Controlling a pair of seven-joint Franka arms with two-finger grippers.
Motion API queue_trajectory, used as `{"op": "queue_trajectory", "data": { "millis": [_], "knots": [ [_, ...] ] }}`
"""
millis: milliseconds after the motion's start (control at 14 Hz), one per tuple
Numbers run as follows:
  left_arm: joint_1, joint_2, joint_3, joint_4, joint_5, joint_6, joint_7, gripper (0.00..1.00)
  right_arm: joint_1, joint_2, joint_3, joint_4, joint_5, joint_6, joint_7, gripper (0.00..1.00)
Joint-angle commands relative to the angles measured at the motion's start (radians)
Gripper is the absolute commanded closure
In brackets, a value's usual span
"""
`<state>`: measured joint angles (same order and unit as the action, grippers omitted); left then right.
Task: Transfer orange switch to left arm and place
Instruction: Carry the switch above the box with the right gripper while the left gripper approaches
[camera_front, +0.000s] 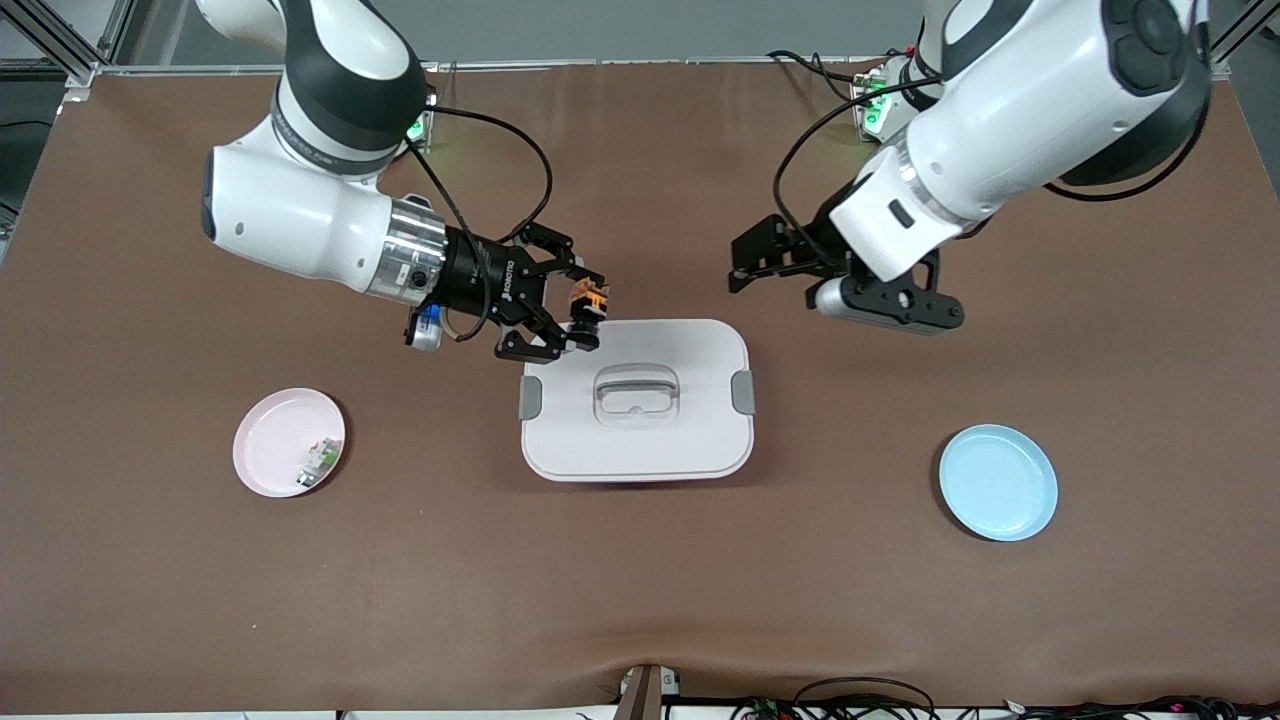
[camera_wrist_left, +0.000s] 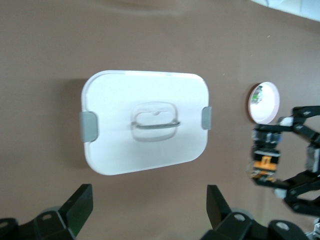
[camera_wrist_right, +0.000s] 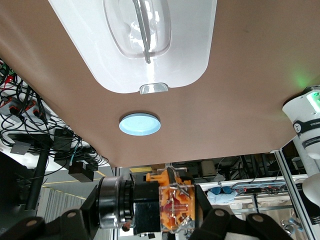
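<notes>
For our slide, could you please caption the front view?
Right claw holds the tiny black-and-orange switch over the large white latched box's edge; open left claw waits over the brown table.

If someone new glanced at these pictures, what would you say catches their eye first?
Most likely the white box in the middle of the table, with the right end effector over its corner, shut on the tiny orange switch. Next, the left end effector, open in the air toward the left arm's end of the table. Then the pink plate and the blue plate at either end.
</notes>
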<state>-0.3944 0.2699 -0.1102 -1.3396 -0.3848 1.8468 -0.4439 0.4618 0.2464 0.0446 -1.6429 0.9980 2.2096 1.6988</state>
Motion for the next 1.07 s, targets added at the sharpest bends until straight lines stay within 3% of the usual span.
{"op": "queue_trajectory", "data": {
  "millis": [0, 358, 645, 1003],
  "knots": [
    [-0.035, 0.023, -0.002, 0.034, -0.034, 0.035, -0.044, 0.0, 0.026, 0.011, -0.009, 0.046, 0.016, 0.013, 0.07, 0.78],
    [-0.052, 0.029, -0.005, 0.036, -0.114, 0.1, -0.073, 0.0, 0.069, 0.046, -0.011, 0.097, 0.014, 0.045, 0.124, 0.78],
    [-0.052, 0.028, -0.049, 0.037, -0.114, 0.126, -0.105, 0.0, 0.074, 0.057, -0.012, 0.097, 0.008, 0.059, 0.122, 0.78],
    [-0.052, 0.038, -0.054, 0.033, -0.114, 0.127, -0.087, 0.0, 0.078, 0.059, -0.012, 0.097, 0.007, 0.059, 0.121, 0.78]
  ]
}}
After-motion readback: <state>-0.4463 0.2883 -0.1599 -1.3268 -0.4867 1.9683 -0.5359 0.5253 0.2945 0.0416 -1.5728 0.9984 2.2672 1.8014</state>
